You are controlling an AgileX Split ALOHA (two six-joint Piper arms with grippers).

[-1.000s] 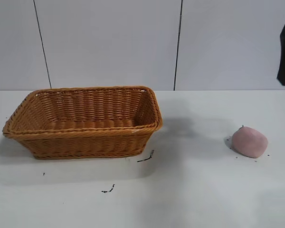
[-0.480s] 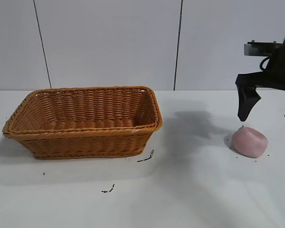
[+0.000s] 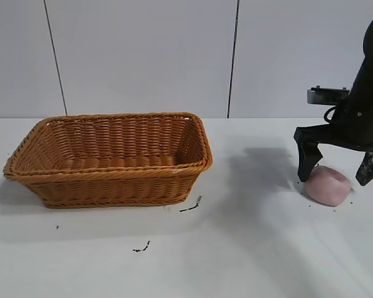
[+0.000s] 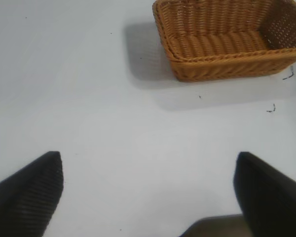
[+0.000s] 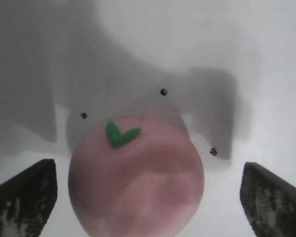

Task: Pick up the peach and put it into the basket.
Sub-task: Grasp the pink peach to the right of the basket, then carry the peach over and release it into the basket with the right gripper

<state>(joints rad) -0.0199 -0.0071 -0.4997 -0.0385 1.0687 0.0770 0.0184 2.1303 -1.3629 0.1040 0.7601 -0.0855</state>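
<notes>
The dusty-pink peach [image 3: 326,185] lies on the white table at the right, with a small green leaf showing in the right wrist view [image 5: 136,178]. My right gripper [image 3: 336,171] is open and low over the peach, one finger on each side of it, not touching it. In the right wrist view the peach sits between the two dark fingertips [image 5: 24,197]. The orange-brown wicker basket [image 3: 112,180] stands at the left and looks empty. My left gripper [image 4: 148,197] is open over bare table, out of the exterior view; the basket [image 4: 227,59] lies beyond it.
Small dark scraps [image 3: 191,205] lie on the table in front of the basket, and small dark specks [image 5: 163,92] lie around the peach. A pale panelled wall [image 3: 174,56] stands behind the table.
My right arm has come in from the upper right and dropped down, so that its open fingers now straddle the peach. The peach and basket have not moved.
</notes>
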